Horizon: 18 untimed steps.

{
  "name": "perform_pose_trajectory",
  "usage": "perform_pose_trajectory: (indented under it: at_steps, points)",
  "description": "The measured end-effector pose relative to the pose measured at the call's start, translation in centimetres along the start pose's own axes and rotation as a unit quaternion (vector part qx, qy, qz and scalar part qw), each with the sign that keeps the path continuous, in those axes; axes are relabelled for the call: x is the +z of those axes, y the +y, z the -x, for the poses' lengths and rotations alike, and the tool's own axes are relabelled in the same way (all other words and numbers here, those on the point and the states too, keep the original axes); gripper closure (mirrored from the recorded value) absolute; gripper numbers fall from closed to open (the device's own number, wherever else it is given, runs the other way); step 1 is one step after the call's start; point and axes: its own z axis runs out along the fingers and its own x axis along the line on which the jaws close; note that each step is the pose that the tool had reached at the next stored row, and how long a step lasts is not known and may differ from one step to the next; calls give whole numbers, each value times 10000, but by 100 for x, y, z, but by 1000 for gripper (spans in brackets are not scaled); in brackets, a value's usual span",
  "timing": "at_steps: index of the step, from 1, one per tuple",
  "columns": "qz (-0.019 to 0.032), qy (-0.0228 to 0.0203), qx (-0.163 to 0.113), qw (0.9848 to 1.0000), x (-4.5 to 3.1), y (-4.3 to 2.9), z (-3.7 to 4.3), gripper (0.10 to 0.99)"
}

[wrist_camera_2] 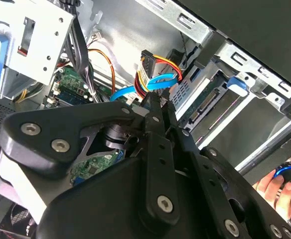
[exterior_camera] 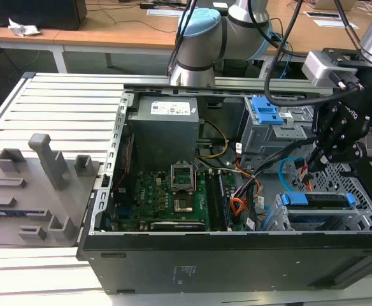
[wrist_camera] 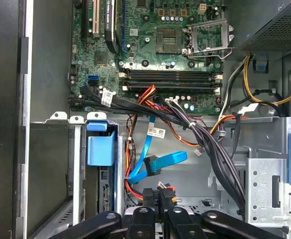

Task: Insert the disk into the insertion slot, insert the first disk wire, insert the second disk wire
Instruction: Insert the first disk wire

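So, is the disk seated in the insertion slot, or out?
In. In the exterior view the disk sits down inside the insertion slot, its blue carrier framed by the perforated cage walls.

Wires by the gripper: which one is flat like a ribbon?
The light-blue cable: one flat looping band. The red, orange and yellow wires are thin separate strands.

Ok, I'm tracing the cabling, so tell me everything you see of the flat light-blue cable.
The flat light-blue cable looks like flexible plastic ribbon. It loops and folds back on itself inside the open black case, crossing the red, orange and yellow wire bundle, close to the black gripper. Where its ends go is unclear.
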Motion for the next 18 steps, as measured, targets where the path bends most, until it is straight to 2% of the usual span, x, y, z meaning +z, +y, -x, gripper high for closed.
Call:
perform_pose_trajectory:
  at_steps: [10,16,18]
  points:
    - [0,0,0,10000,4,-5,-327,918]
    - [0,0,0,10000,7,-9,-504,918]
    - [0,1,1,10000,8,-10,-533,918]
